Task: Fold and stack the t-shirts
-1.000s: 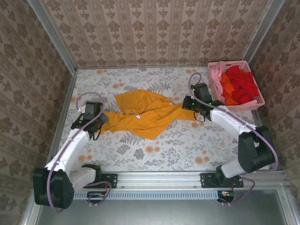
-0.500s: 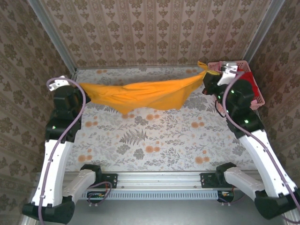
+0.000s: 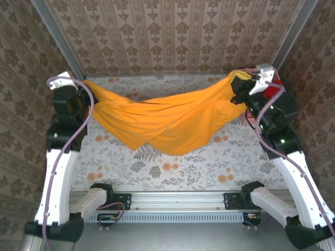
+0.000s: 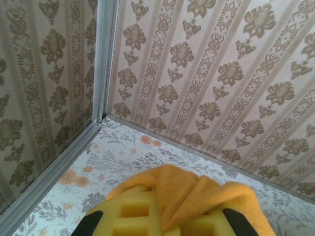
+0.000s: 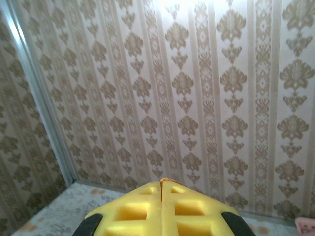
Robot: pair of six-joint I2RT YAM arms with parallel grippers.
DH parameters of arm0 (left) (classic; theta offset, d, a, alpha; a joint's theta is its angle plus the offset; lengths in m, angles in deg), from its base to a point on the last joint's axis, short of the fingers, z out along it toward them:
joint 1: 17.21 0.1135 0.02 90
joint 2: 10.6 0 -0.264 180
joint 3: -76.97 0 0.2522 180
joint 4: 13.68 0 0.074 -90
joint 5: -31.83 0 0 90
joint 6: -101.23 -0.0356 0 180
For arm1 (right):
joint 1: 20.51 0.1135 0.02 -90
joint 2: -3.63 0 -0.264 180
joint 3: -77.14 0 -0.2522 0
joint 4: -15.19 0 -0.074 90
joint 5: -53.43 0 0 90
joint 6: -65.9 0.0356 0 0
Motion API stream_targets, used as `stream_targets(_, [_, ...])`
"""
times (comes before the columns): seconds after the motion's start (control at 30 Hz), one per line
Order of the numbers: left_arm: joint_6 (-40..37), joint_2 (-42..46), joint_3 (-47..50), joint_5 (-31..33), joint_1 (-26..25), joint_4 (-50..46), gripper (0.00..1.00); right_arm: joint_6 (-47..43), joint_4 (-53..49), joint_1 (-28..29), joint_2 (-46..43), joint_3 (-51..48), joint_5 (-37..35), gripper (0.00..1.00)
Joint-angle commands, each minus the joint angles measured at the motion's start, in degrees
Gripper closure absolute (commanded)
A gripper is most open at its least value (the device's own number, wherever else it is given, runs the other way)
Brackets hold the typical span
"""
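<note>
Top external view: the orange-yellow t-shirt (image 3: pixel 167 117) is held spread in the air above the floral desk (image 3: pixel 209 167), sagging in the middle. Its left end is pinched in the left gripper (image 3: pixel 85 86), which is closed on the cloth near the left wall. Its right end is clamped in the closed right gripper (image 3: pixel 239 83), raised at the far right. Orange fabric is seen bunched over the yellow fingers (image 4: pixel 128 214) in the left wrist view.
</note>
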Motion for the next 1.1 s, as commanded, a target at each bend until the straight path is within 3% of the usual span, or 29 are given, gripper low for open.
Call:
stream_targets(0.0, [-0.64, -8.22, -2.38, -4.74, 1.95, 3.49, 1.0, -1.4, -1.34, -0.22, 5.58, 1.3, -2.95, 1.0])
stream_targets(0.2, [1.41, -18.32, -8.1, -10.84, 3.79, 4.27, 1.0, 0.36, 0.3, -0.25, 12.86, 4.18, -0.5, 1.0])
stream_targets(0.57, [-1.82, -7.56, -7.36, -7.65, 4.73, 2.51, 1.0, 2.05, 1.49, -0.15, 4.15, 0.96, 3.26, 1.0])
stream_targets(0.77, [-1.79, -6.78, -5.29, -10.06, 6.25, -0.9, 1.0, 2.39, -5.85, -0.26, -0.8, -4.08, 0.24, 1.0])
stream_targets(0.93, [-1.9, -12.65, -5.25, -13.3, 6.6, -1.18, 1.0, 1.99, -10.41, -0.22, 0.72, -8.29, -3.68, 1.0])
stream_targets(1.07, [-0.93, -22.74, -6.47, -17.28, 6.11, 0.74, 1.0, 1.35, -7.58, -0.21, 6.71, -11.41, -4.47, 1.0])
